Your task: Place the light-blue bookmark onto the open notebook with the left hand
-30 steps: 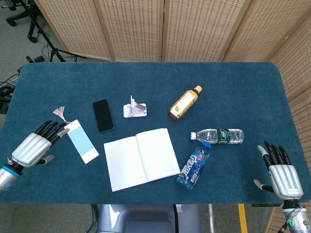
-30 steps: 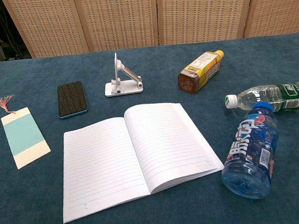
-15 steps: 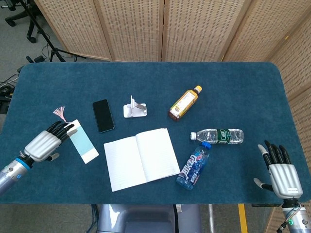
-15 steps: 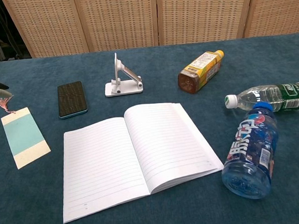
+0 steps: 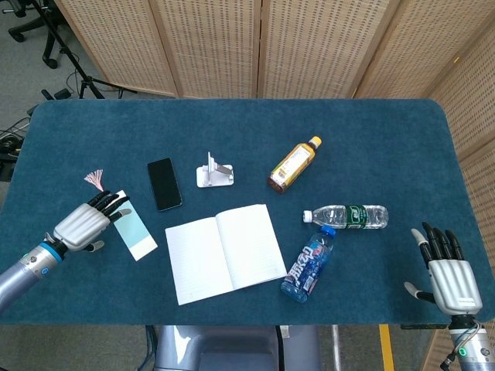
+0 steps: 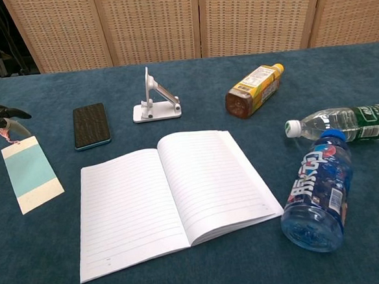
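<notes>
The light-blue bookmark (image 5: 136,233) (image 6: 30,174) lies flat on the table, left of the open notebook (image 5: 225,252) (image 6: 170,195), with its red tassel (image 5: 95,180) pointing away. My left hand (image 5: 86,223) hovers over the bookmark's tassel end with fingers stretched out; only its dark fingertips (image 6: 5,116) enter the chest view at the left edge. It holds nothing. My right hand (image 5: 444,268) hovers open over the table's near right corner, far from both objects.
A black phone (image 5: 164,184) lies beyond the notebook, beside a white phone stand (image 5: 213,171). An amber bottle (image 5: 295,164), a clear water bottle (image 5: 346,216) and a blue-labelled bottle (image 5: 309,263) lie right of the notebook.
My left hand has slid rightwards and forwards onto the bookmark's tassel end, and its fingertips have entered the chest view. The bookmark and the right hand have stayed put.
</notes>
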You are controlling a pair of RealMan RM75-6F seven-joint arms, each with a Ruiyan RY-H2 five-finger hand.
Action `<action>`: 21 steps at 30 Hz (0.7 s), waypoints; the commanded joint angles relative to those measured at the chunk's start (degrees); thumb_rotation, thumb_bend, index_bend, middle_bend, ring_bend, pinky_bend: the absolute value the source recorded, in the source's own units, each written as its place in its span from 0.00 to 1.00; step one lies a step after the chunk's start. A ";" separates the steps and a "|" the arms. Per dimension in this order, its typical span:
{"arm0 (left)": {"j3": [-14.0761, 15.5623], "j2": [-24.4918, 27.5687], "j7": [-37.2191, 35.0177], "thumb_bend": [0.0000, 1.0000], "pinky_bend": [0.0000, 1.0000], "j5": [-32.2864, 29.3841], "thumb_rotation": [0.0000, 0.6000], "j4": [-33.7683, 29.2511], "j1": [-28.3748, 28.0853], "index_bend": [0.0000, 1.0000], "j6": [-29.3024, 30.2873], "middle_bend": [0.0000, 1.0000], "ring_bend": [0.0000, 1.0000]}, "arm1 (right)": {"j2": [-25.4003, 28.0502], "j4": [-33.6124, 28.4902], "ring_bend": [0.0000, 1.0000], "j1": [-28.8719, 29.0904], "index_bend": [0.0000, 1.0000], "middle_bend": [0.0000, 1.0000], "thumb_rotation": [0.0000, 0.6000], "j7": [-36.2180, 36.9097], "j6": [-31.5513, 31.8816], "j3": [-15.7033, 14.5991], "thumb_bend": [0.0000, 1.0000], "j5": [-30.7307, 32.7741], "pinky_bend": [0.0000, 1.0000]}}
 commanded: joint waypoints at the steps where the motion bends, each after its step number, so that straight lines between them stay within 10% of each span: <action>1: 0.40 0.19 -0.03 0.22 0.00 -0.12 1.00 -0.23 -0.77 0.19 -0.83 0.00 0.00 | -0.11 0.02 0.00 0.02 0.00 0.00 1.00 -0.17 0.02 -0.04 0.00 -0.09 0.00; 21: 2.10 -3.91 7.43 0.22 0.00 1.45 1.00 3.19 -2.93 0.19 -0.78 0.00 0.00 | -0.52 0.33 0.00 0.11 0.00 0.00 1.00 -0.53 -0.08 0.19 0.00 0.45 0.00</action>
